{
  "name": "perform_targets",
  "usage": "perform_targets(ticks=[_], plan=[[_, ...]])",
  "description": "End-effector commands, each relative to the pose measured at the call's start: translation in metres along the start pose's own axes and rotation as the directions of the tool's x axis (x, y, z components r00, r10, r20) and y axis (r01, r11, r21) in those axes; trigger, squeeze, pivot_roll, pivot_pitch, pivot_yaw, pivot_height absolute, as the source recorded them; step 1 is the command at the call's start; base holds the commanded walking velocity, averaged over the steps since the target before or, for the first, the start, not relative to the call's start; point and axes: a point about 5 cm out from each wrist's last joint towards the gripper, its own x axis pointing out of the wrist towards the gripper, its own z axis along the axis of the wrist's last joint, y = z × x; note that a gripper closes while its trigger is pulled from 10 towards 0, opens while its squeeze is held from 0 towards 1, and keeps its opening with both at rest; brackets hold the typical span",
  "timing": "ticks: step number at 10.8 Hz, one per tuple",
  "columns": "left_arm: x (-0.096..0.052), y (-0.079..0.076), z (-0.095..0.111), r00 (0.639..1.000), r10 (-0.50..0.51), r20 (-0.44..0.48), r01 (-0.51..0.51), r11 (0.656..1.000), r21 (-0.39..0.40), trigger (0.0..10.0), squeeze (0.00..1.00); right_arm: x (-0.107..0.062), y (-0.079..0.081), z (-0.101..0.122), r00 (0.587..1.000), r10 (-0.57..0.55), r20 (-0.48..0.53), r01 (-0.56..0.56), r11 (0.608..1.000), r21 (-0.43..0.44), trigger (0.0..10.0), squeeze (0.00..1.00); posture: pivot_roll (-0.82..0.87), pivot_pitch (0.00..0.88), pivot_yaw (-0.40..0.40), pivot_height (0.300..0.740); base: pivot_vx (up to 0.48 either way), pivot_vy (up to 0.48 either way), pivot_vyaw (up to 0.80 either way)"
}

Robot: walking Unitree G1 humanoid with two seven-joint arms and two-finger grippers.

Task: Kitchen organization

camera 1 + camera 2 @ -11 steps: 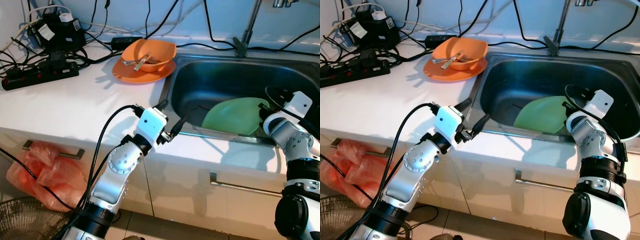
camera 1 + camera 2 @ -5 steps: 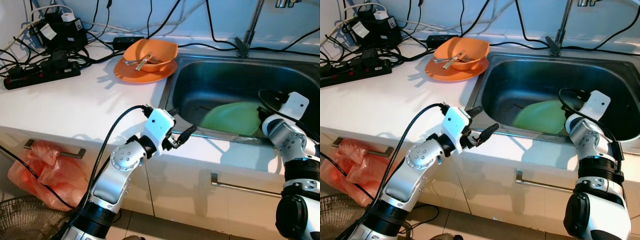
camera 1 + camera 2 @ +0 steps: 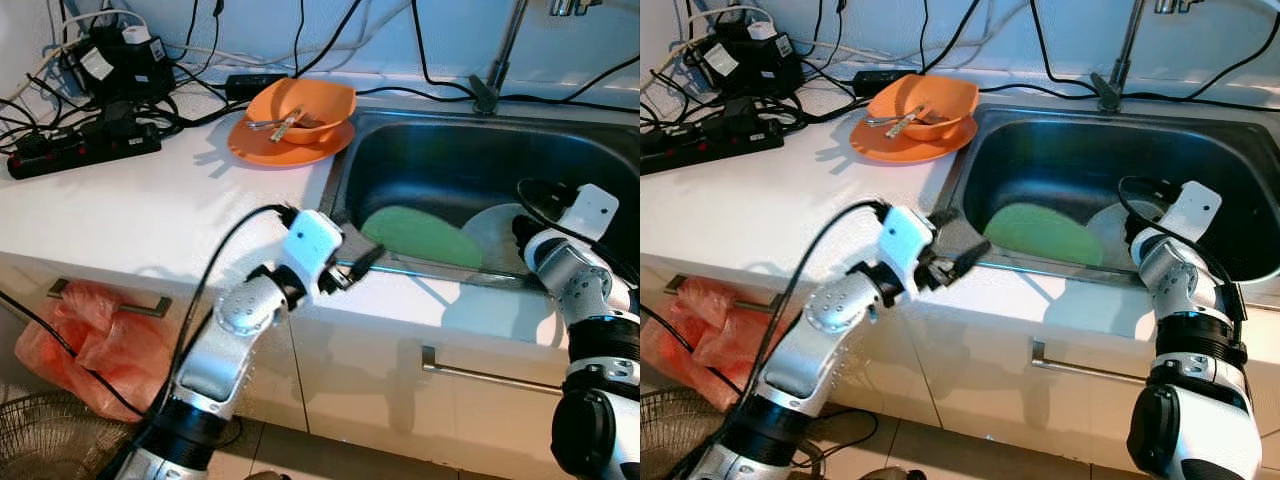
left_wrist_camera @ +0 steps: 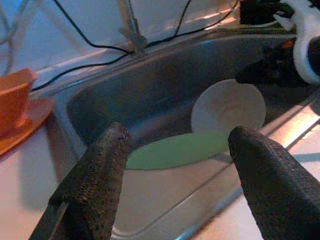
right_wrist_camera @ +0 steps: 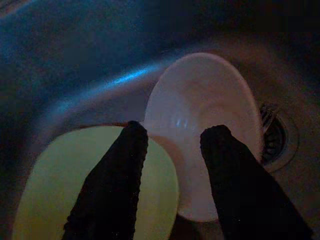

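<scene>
No text or label seems clearly readable.

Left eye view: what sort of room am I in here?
Most likely a home kitchen: a steel sink with a tap set in a white countertop, dishes in the basin, and cabinet drawers below.

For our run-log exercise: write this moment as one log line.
left gripper: open, at sink front rim | right gripper: open, over white bowl | green plate: lying in sink beside bowl
</scene>
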Motion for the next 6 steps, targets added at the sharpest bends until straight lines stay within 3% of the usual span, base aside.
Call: perform_targets(ticks=[1,2,3,4,5,6], plan=[[-0.001,0.012,0.008,0.998,0.065,0.025,-0.065,0.997,0.028,10.0,0.0,0.0,0.002,0.001,1.0,0.006,-0.007,-0.006,1.0,0.016,10.0,1.0,0.04,0.056,0.065,0.74,0.0,0.0,0.0],[-0.005,0.029,0.008,0.984,0.174,0.03,-0.175,0.984,0.028,10.0,0.0,-0.002,0.006,0.002,1.0,0.025,0.003,-0.025,1.0,0.01,10.0,1.0,0.04,0.057,0.064,0.74,0.0,0.0,0.0],[-0.013,0.054,0.01,0.947,0.317,0.043,-0.318,0.948,0.016,10.0,0.0,-0.005,0.014,0.004,0.997,0.073,0.018,-0.073,0.997,-0.008,10.0,1.0,0.04,0.057,0.064,0.74,0.0,0.0,0.0],[-0.017,0.065,0.013,0.922,0.381,0.065,-0.382,0.924,0.002,10.0,0.0,-0.009,0.027,0.007,0.986,0.159,0.04,-0.16,0.987,0.003,10.0,1.0,0.04,0.054,0.059,0.74,0.0,0.0,0.0],[-0.02,0.073,0.015,0.894,0.442,0.08,-0.439,0.897,-0.051,10.0,0.0,-0.015,0.039,0.01,0.97,0.234,0.072,-0.232,0.972,-0.035,10.0,0.84,0.04,0.053,0.059,0.74,0.0,0.0,0.0],[-0.026,0.083,0.018,0.836,0.541,0.092,-0.532,0.84,-0.102,10.0,0.0,-0.023,0.054,0.009,0.943,0.316,0.105,-0.305,0.946,-0.108,10.0,0.0,0.03,0.051,0.058,0.74,0.0,0.0,0.0]])
